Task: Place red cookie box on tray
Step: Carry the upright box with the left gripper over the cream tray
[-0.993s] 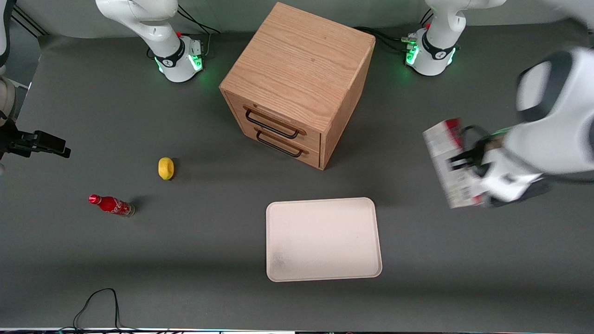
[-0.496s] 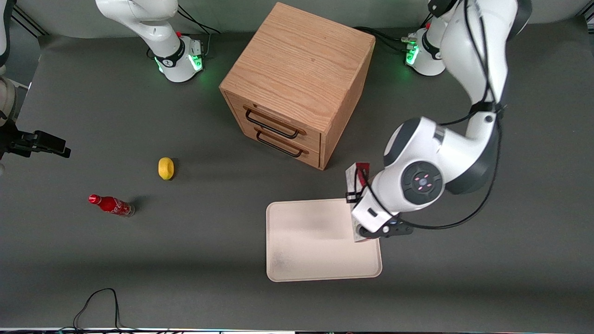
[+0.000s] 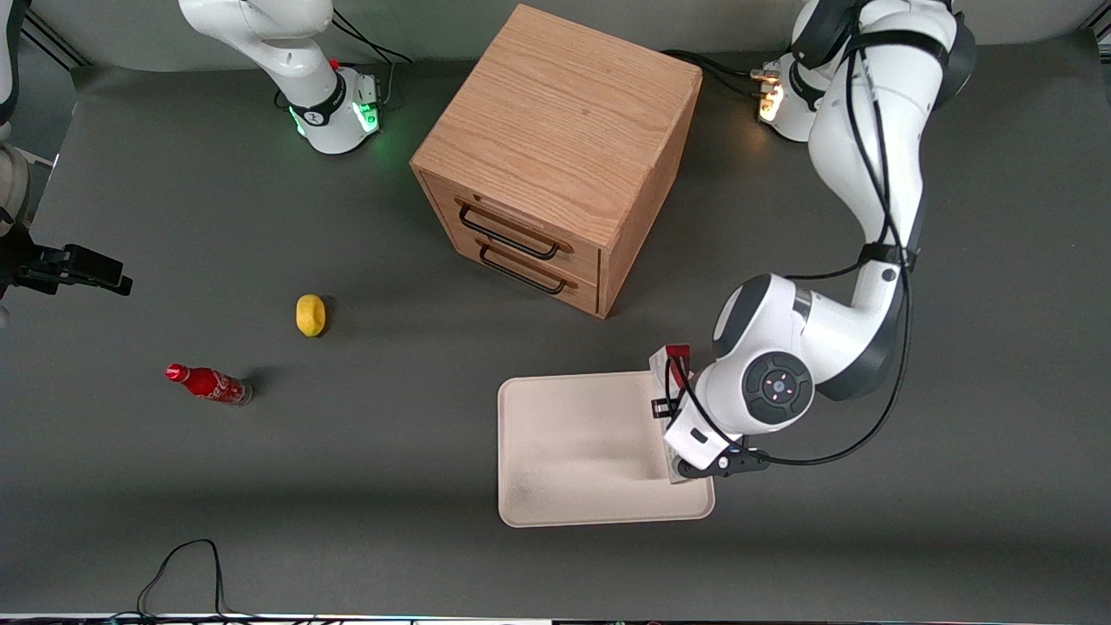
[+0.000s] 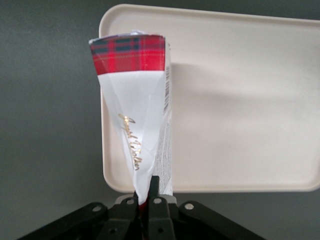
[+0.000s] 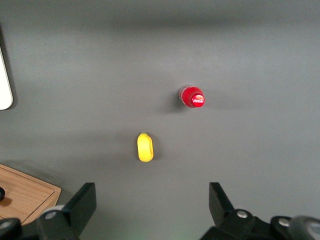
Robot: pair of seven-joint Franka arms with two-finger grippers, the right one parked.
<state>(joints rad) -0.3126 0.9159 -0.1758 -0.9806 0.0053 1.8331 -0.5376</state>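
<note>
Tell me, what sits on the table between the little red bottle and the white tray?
Nothing: in the front view, bare table separates bottle and tray.

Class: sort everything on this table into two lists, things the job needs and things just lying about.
Needed: red cookie box, shut in the gripper above the tray's edge; tray.

Lying about: wooden drawer cabinet; lemon; cola bottle.

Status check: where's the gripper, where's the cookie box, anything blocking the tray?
Gripper shut on red cookie box, held over the tray's edge toward the working arm's end. Box not yet released. Nothing on the tray; cabinet, lemon, cola bottle stand apart from it.
</note>
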